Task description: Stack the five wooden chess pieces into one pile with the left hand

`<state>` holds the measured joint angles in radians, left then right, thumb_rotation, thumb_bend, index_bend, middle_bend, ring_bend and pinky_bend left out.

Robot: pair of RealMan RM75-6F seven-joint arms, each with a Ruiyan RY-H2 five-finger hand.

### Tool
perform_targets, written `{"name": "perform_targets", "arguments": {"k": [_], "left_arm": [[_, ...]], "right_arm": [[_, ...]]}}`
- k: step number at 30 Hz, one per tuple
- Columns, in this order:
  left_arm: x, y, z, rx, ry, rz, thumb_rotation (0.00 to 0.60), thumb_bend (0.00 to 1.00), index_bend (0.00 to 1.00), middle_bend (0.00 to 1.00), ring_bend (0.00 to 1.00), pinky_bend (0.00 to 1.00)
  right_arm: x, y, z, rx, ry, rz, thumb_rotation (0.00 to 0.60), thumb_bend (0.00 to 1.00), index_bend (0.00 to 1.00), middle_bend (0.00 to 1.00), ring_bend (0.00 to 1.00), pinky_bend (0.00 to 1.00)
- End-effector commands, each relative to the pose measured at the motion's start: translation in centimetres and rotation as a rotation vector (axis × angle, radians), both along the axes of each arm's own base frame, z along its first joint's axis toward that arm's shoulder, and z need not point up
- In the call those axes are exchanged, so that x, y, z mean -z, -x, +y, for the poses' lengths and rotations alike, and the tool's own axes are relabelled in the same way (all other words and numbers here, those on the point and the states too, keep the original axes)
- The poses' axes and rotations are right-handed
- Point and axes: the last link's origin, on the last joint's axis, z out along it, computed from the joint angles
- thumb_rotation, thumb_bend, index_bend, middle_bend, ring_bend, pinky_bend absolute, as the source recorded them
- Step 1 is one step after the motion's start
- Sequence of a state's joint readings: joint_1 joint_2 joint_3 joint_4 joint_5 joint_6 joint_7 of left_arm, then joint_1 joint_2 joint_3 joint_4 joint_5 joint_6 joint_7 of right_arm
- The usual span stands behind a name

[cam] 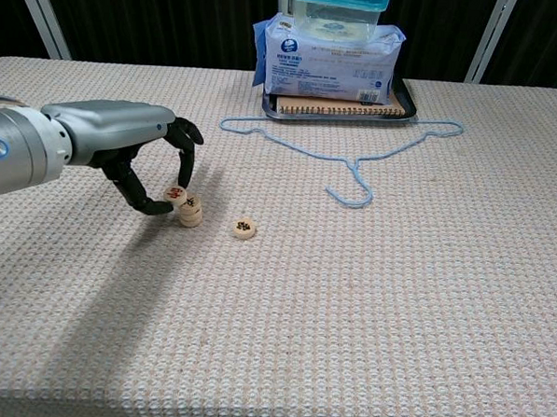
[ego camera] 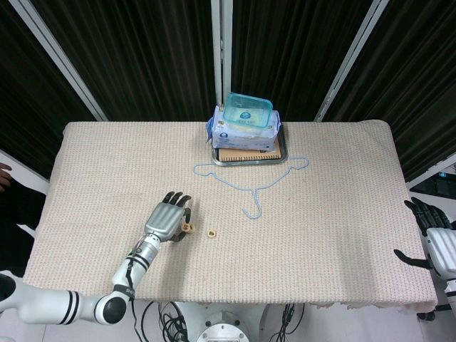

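Robot hand (cam: 154,169) pinching piece (cam: 175,195) beside pile (cam: 191,211)

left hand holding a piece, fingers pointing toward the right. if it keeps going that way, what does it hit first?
Most likely the pile of chess pieces, right beside the piece that the left hand pinches. Beyond it lies the single loose piece. Depth is hard to judge; the held piece looks level with the pile's top.

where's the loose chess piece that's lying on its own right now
In the chest view the loose chess piece lies flat on the table, just right of the small pile by the left hand.
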<state>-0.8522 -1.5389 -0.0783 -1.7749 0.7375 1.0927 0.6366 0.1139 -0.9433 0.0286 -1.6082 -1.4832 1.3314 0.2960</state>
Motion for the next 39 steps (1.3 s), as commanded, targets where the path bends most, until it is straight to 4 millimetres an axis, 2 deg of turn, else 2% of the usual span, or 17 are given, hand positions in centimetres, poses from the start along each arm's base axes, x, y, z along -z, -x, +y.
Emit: {"name": "perform_targets", "arguments": {"k": [1,31,39], "left_arm": [[0.2,0.0,0.1,-0.007,0.003,-0.003,0.6,0.28,0.47,0.09,0.0,0.0],[1.0,-1.2,0.5,0.008,0.013,-0.016,0.6,0.28,0.46,0.09,0.0,0.0],[0.7,-1.0,0.6,-0.008,0.01,-0.016,0.6,0.28,0.46,0.09,0.0,0.0]], "right_arm": [[0.0,0.0,0.0,-0.001,0.001,-0.001,0.6,0.11,0.0,0.0,0.0,0.0],[-0.2,0.1,0.0,0.004,0.002,-0.007,0.6,0.11,0.0,0.0,0.0,0.0],[-0.3,0.1,0.0,0.004,0.002,-0.007,0.6,0.11,0.0,0.0,0.0,0.0]]}}
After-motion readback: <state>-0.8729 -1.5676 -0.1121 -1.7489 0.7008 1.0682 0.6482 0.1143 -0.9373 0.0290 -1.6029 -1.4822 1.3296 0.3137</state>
